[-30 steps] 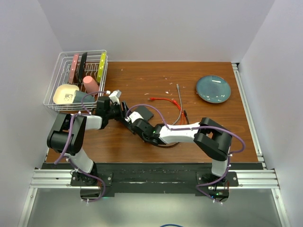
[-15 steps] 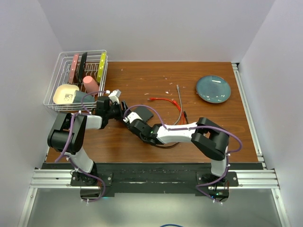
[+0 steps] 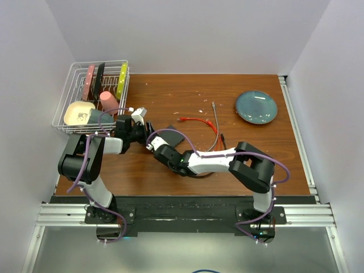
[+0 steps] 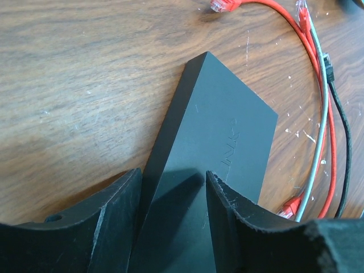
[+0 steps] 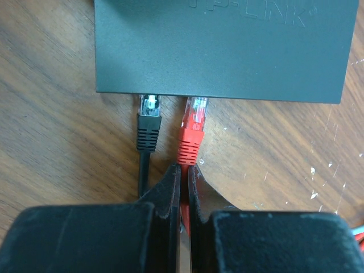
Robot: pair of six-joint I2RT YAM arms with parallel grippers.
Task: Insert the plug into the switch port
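The switch [image 5: 227, 51] is a flat black box lying on the wooden table. A black plug [image 5: 149, 122] sits in one socket of its near edge. Beside it, the red plug [image 5: 192, 133] has its clear tip at the switch port [image 5: 196, 101], just under the box's edge. My right gripper [image 5: 183, 168] is shut on the red cable right behind the plug's boot. My left gripper [image 4: 173, 182] stands half open over the other end of the switch [image 4: 222, 131]; one finger is by its side, the other over its top. From above, both grippers [image 3: 143, 126] [image 3: 152, 145] flank the switch [image 3: 173, 136].
A wire dish rack [image 3: 126, 74] with cups and utensils stands at the back left, just behind the left arm. A round blue-grey plate [image 3: 256, 107] lies at the back right. Loose red [image 3: 199, 120] and grey [image 3: 215, 114] cables trail right of the switch.
My right gripper has edged left and forward toward the switch with the red cable. The left jaws have narrowed slightly over the box.
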